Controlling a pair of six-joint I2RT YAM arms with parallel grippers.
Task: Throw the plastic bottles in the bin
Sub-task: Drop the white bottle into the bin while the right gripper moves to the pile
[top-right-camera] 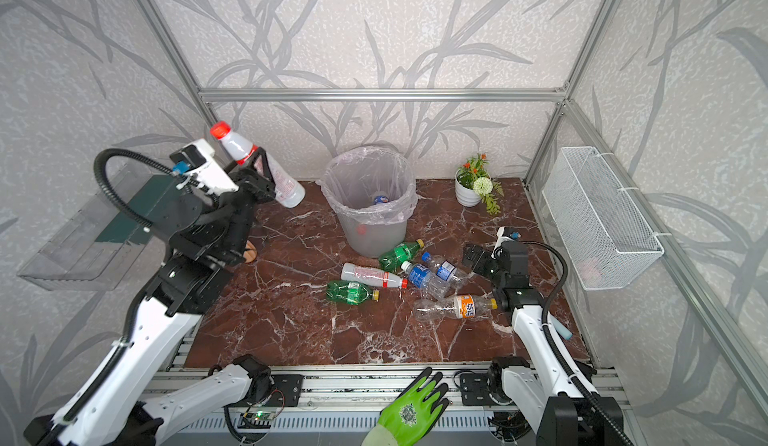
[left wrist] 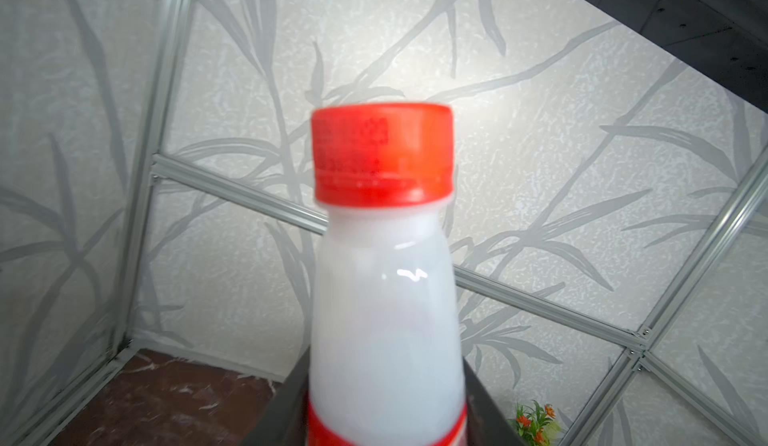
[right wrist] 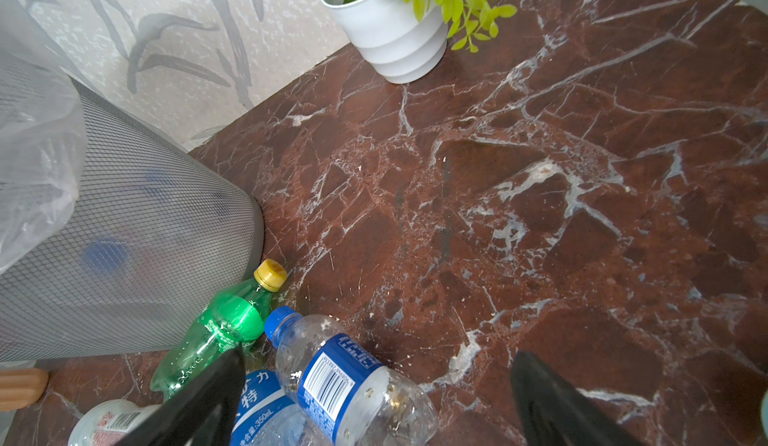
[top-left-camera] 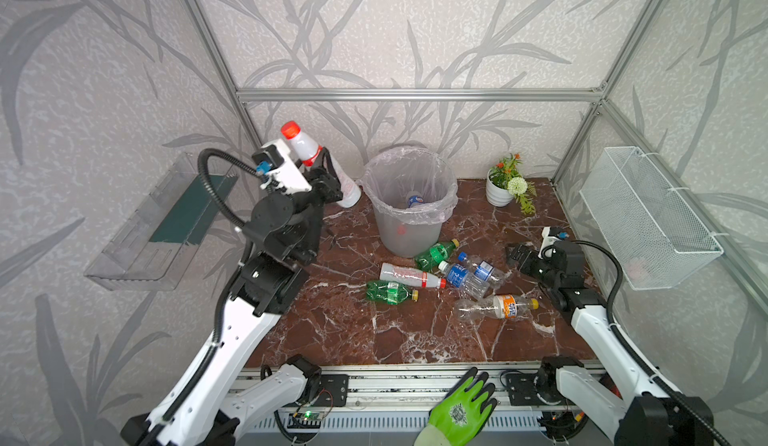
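Green glove [top-left-camera: 461, 410]: on the near rail, apart from the bottles.
Orange-label bottle [top-left-camera: 496, 307]: on its side near right on the desk [top-left-camera: 415, 331]; clear and dented, so likely empty, light and thin-walled. A hard squeeze would crush it.
Near green bottle [top-left-camera: 388, 291], lying milky bottle [top-left-camera: 409, 275]: side by side mid-desk. Both are round and slick and should roll if nudged. Best taken across the body, or at the stiffer neck under the cap.
Blue-label bottles [right wrist: 345, 373]: two, touching, right of centre.
Right tool [top-left-camera: 516, 256]: spread wide, low, just right of the blue-label bottles, holding nothing.
Far green bottle [top-left-camera: 436, 254]: against the foot of the bin.
Left tool [top-left-camera: 318, 158]: raised left of the bin, pinching the held bottle at its red band.
Held bottle [left wrist: 386, 298]: milky-white, red cap up and tilted left, base hanging toward the bin's left rim, not yet over the opening. With the grip so high, the base may swing.
Bin [top-left-camera: 409, 236]: far middle, bagged, with more than one bottle inside [top-left-camera: 414, 199].
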